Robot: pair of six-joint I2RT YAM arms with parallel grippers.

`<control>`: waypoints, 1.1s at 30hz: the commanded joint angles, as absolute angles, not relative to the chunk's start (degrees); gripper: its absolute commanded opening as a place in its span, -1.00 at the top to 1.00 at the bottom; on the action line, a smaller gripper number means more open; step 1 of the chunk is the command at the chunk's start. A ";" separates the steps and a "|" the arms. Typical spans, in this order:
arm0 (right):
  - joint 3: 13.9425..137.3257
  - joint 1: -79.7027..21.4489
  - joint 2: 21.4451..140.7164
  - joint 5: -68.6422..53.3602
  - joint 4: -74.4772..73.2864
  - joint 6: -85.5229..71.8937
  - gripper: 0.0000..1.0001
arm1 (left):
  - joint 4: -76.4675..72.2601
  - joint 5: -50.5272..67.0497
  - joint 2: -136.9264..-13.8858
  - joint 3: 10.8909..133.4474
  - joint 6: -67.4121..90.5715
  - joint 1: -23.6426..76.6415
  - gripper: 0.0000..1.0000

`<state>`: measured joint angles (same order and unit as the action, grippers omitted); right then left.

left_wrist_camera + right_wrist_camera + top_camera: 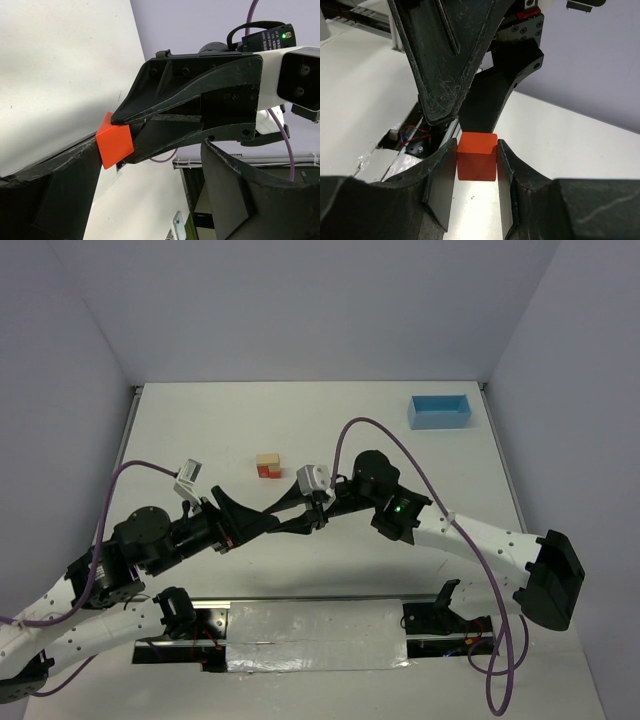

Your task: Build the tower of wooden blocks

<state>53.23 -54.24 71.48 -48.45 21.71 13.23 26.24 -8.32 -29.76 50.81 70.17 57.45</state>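
Note:
My right gripper [476, 167] is shut on a red-orange cube [477, 160], one face against each pad, held above the table. The left wrist view shows the same cube [114, 141] at the tip of the right fingers, close against one finger of my left gripper [150, 146], which stands wide open around it. Seen from above, both grippers meet mid-table, left gripper [268, 522] and right gripper [280, 514], and the cube is hidden there. The wood block tower [267, 466], a tan piece with a red-orange piece, stands just beyond them.
A light blue tray [440, 411] sits at the far right of the table. Purple cables loop over both arms. Foil-covered plating and the arm bases line the near edge [315, 635].

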 commanded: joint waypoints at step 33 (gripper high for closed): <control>78.96 -38.15 99.99 -55.55 -1.28 22.04 1.00 | 58.19 -61.87 -20.05 59.87 58.37 57.48 -0.99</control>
